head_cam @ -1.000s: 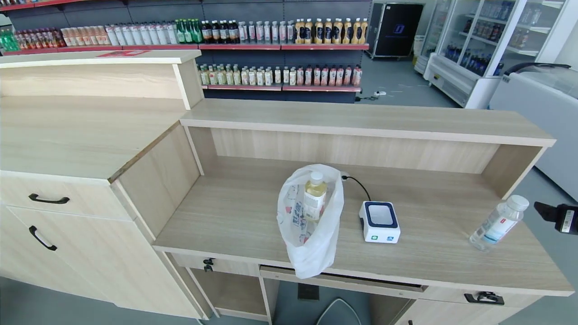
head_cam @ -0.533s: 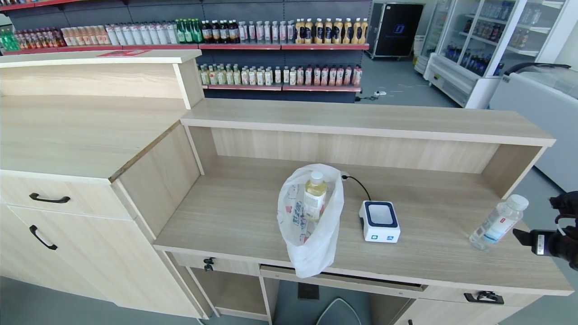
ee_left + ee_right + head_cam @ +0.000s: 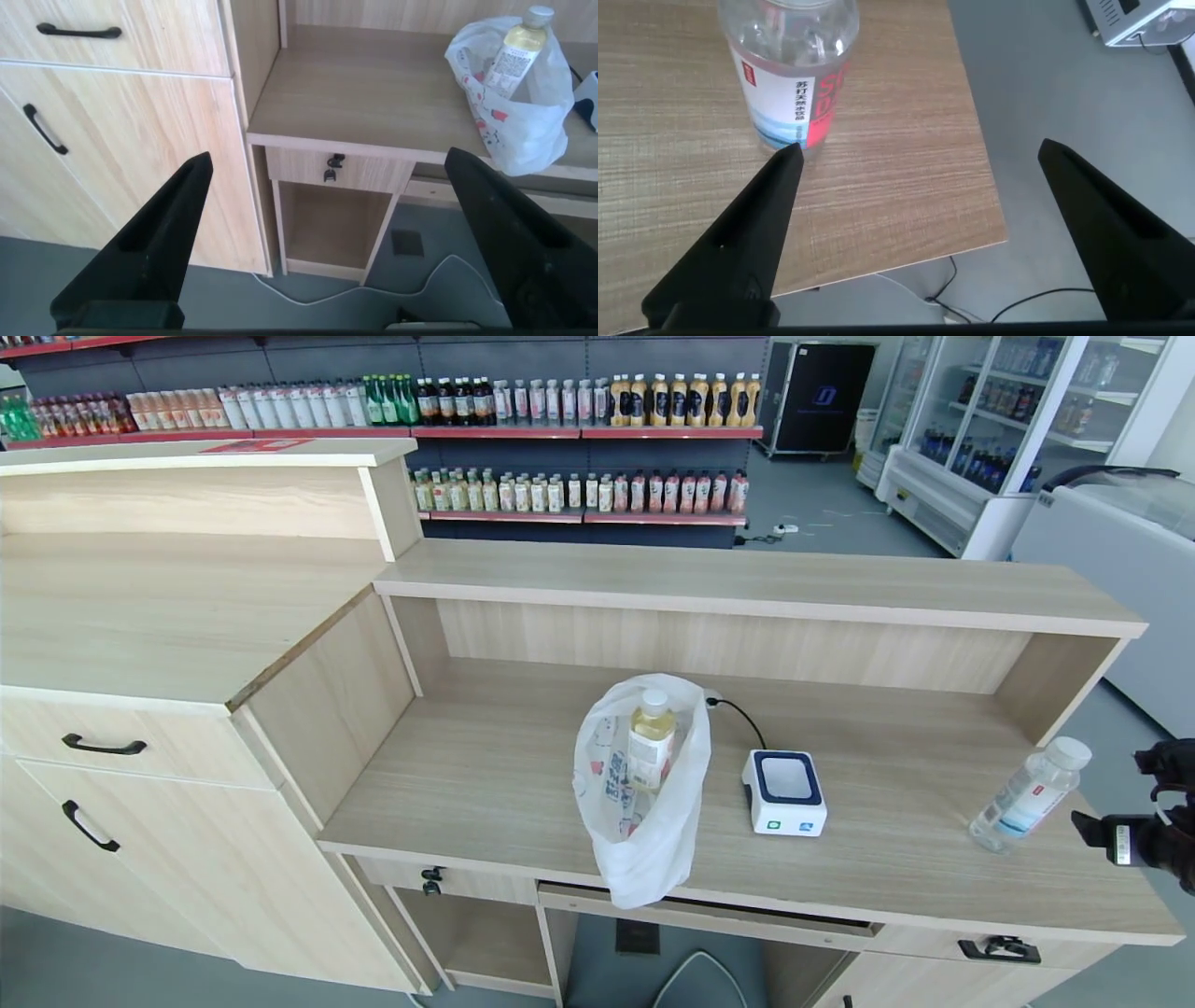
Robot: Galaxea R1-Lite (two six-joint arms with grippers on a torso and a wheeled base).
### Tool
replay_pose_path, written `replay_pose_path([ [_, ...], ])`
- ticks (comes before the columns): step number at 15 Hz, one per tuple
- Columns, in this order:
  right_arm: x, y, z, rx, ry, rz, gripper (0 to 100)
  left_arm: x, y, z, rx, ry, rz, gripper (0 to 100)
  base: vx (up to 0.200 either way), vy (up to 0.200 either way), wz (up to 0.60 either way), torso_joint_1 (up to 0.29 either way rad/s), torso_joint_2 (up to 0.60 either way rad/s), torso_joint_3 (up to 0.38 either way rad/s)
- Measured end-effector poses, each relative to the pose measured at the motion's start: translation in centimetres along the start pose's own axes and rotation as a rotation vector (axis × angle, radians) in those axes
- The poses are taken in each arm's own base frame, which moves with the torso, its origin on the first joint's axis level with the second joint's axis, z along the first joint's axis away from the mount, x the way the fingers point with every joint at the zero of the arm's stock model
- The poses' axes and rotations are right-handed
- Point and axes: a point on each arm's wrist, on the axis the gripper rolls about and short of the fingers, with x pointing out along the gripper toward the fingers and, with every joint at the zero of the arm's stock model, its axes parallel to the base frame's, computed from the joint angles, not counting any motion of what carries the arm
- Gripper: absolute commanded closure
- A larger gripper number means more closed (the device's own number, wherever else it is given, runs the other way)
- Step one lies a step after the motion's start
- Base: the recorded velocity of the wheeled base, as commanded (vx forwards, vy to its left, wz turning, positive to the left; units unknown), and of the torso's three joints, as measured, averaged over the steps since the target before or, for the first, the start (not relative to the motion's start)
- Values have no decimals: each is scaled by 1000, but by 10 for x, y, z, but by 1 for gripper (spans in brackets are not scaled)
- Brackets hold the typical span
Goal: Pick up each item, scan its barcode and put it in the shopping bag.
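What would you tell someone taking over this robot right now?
Left gripper: open, empty, low in front of the counter's left end.
Right gripper: open, empty, close beside the water bottle, not gripping it. The bottle stands at the counter's right end.
Bag stands mid-counter, with the scanner to its right.
Done: yellow bottle is in the bag.
Left: grasp the water bottle, scan it, bag it.
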Motion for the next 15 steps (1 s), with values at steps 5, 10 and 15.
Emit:
replay_pose_path([
  [5,18,4,-12,5,-55,22,0,0,0,0,0,0,0,0,0,0,0,0,0,0],
  [10,29,14,-20,34,-85,108,0,0,0,0,0,0,0,0,0,0,0,0,0,0],
  [15,44,24,-22,71,-109,170,0,0,0,0,0,0,0,0,0,0,0,0,0,0],
])
